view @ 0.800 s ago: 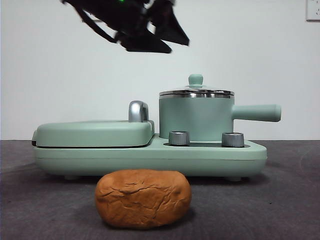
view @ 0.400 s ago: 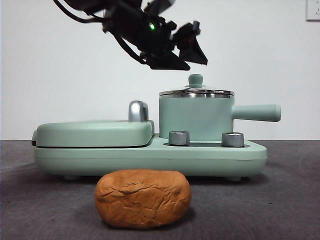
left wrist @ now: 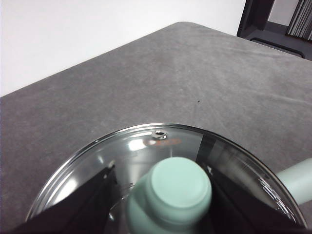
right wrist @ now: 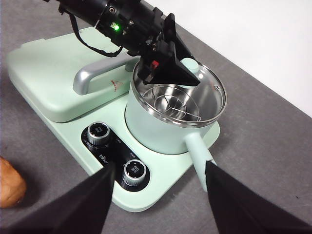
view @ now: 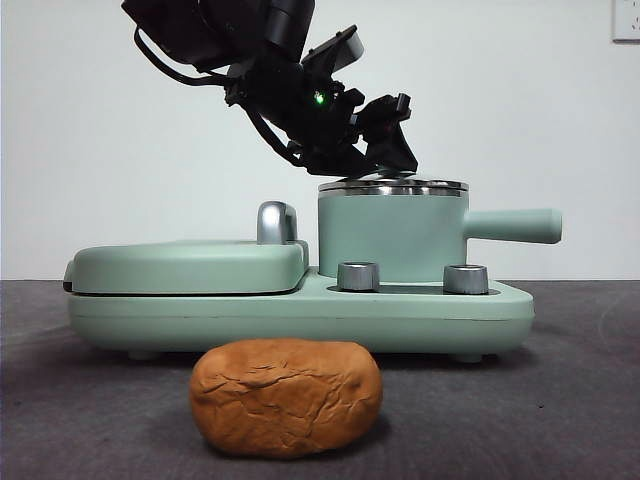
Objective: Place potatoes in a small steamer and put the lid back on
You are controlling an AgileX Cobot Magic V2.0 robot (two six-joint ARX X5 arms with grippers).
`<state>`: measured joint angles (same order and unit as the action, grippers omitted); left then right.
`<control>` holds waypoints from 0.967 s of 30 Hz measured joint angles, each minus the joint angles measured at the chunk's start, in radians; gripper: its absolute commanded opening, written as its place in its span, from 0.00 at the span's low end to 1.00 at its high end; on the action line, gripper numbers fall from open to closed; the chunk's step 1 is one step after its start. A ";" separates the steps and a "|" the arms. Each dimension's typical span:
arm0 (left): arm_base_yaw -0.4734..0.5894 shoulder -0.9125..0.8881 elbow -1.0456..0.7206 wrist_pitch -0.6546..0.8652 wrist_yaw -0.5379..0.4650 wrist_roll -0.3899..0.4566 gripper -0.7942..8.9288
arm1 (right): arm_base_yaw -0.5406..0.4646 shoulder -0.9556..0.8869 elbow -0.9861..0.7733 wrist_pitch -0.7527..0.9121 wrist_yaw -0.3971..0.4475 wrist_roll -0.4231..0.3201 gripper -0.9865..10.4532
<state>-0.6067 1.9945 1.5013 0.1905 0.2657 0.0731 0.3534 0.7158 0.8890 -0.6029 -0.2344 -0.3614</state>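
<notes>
With the lid (right wrist: 195, 87) sitting on the steamer (view: 392, 238) and the potato (view: 286, 396) out front on the table, the left gripper (left wrist: 168, 183), jaws wide around the knob (left wrist: 179, 183), should pinch it dead-centre and lift straight.

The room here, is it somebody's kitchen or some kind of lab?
Probably a test bench, not a kitchen: a mint-green cooker and a potato sit on grey cloth before a bare white wall, while a black claw straddles the lid's knob.

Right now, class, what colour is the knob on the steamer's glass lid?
Mint green; the knob shows best in the left wrist view, between the left hand's jaws.
</notes>
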 measured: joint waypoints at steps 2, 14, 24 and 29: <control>0.000 0.000 0.000 0.000 0.000 0.000 0.36 | 0.000 0.002 0.000 0.000 0.000 0.000 0.34; -0.008 0.000 0.006 0.009 0.002 0.009 0.09 | 0.000 0.010 0.000 -0.011 0.000 0.001 0.34; -0.008 -0.025 0.006 -0.024 -0.003 0.009 0.09 | 0.000 0.010 0.000 -0.012 0.000 0.023 0.34; -0.003 -0.104 0.005 -0.051 -0.017 0.016 0.09 | 0.000 0.010 0.000 -0.012 0.000 0.026 0.34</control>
<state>-0.6102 1.8908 1.5059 0.1390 0.2485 0.0887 0.3534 0.7254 0.8890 -0.6147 -0.2344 -0.3351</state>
